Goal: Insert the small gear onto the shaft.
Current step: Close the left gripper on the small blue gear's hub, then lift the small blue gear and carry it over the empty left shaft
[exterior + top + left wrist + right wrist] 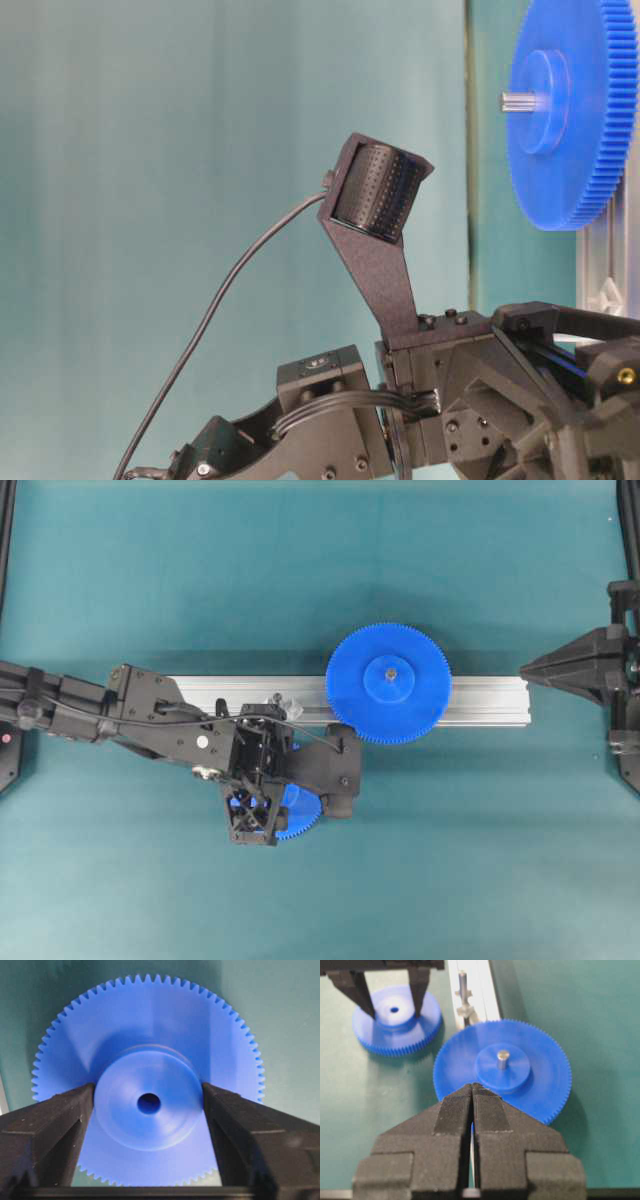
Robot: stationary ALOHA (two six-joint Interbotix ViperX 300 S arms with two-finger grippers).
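Teal cloth covers the bench (150, 570), and a silver aluminium rail (480, 700) lies across its middle. On that rail sits a large blue plastic gear (390, 683), its hub pierced by a short metal pin (502, 1058).

Below the rail in the overhead view, the small blue fine-toothed gear (396, 1022) lies flat on the cloth, mostly hidden there by the left arm. The left wrist view shows what the overhead cannot: the left tool (148, 1105) has a black finger on each side of the raised round hub, both at its rim, with the centre hole between them; whether they press the hub cannot be told.

The right wrist view adds a bare upright steel shaft (462, 985) on the rail, beside the small gear. It also shows the right tool (472, 1091) with its ribbed pads together, holding nothing, above the large gear's edge.

No readable writing appears.
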